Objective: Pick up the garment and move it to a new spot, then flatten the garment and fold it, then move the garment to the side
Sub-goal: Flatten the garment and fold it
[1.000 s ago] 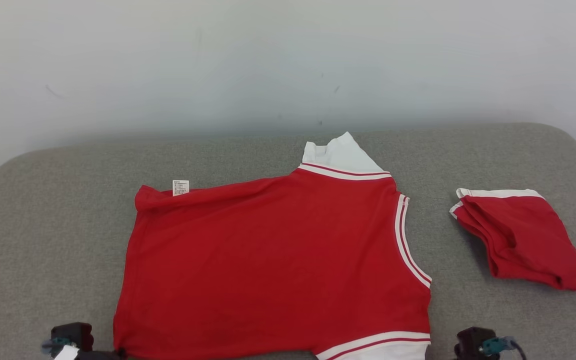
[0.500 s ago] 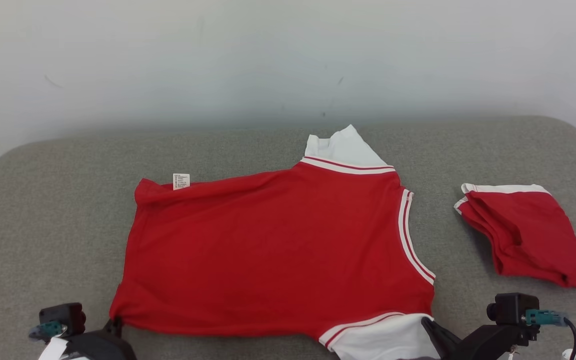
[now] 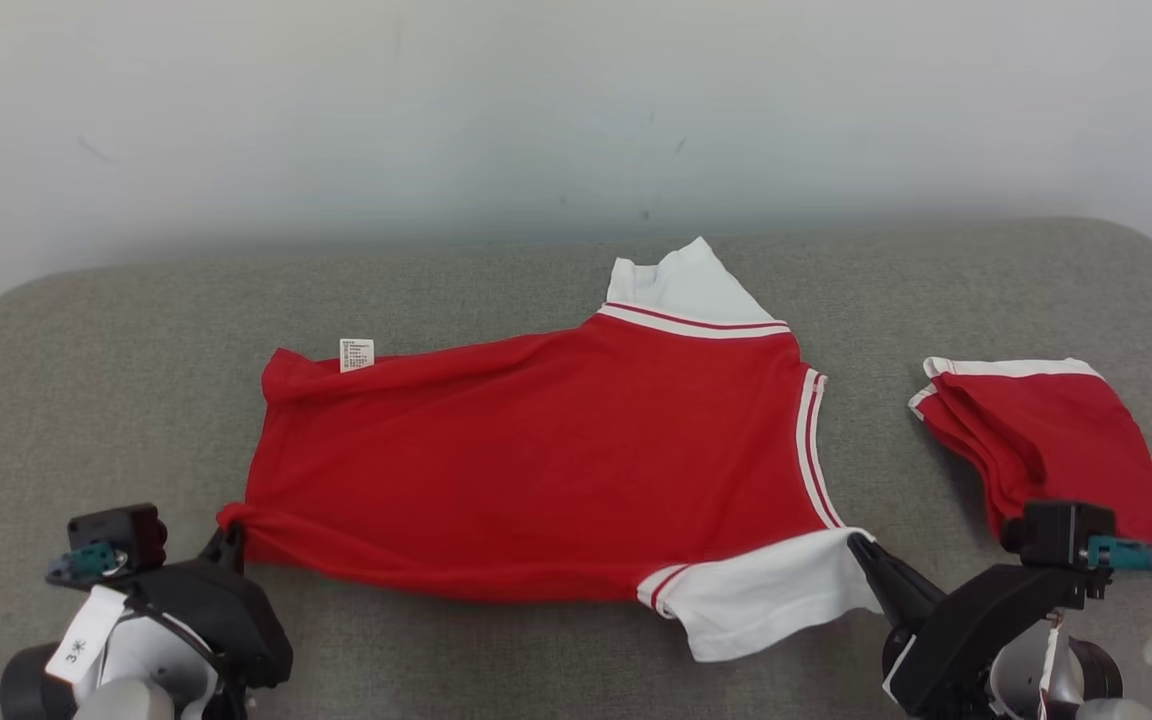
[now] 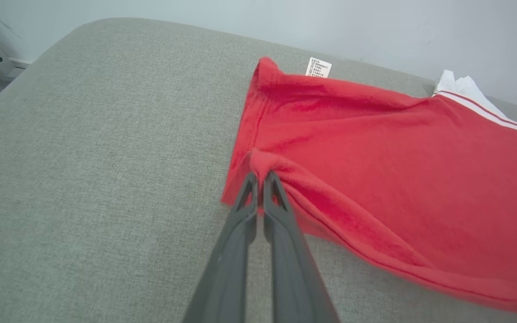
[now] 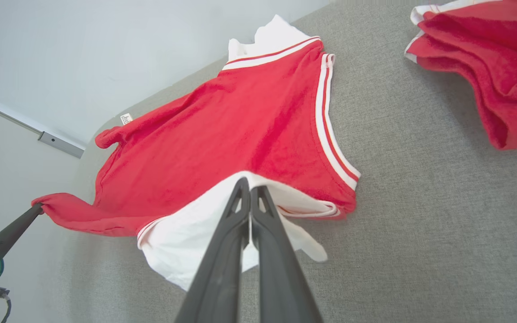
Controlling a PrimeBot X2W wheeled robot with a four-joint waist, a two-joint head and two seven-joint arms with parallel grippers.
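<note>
1. We see a grey fabric-covered table with rounded corners, and a pale wall behind it.
2. The garment, a red shirt with white, red-striped trim, lies spread across the middle of the table. Its collar end points to our right and its hem to our left.
3. A second red garment, folded into a wedge with a white edge, lies at the right end of the table, apart from the shirt.
4. The near white sleeve sits at the shirt's front right corner. It droops and looks raised from the table.
5. The far white sleeve pokes out at the shirt's back edge, toward the wall.
6. Our left gripper is at the front left corner of the shirt. Its jaws are pressed together, pinching a bunch of the red hem.
7. Our right gripper is at the front right. Its jaws are closed on the edge of the near white sleeve.
8. A small white label sticks up from the shirt's far left corner.
</note>
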